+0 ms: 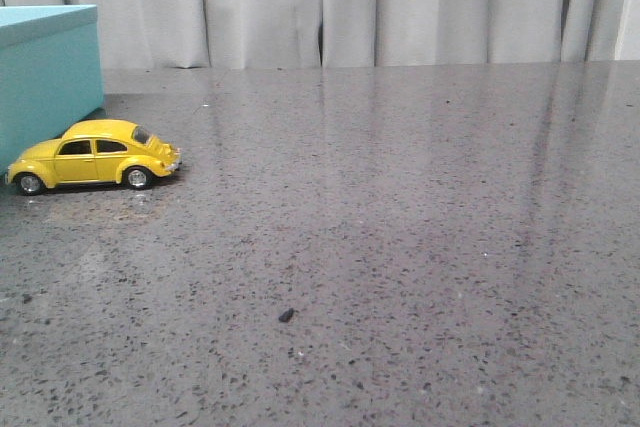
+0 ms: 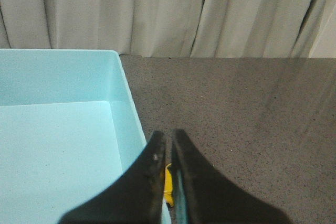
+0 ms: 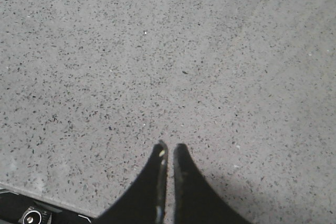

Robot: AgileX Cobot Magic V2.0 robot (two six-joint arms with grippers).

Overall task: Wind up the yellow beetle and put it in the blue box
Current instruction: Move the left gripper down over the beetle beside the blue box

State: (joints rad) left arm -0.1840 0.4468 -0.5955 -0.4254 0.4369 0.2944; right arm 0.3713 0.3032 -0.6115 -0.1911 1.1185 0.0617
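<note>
A small dark speck [image 1: 286, 315] lies nearest on the speckled grey table [image 1: 420, 247], at about six o'clock. The yellow beetle [image 1: 93, 155] stands on its wheels at nine o'clock, nose toward nine, just in front of the blue box [image 1: 45, 77], which sits open at ten o'clock. The left gripper [image 2: 168, 139] hangs above the box's near rim, jaws narrow, nearly touching, holding nothing. The right gripper [image 3: 169, 150] hovers over bare table, jaws likewise drawn close and empty.
</note>
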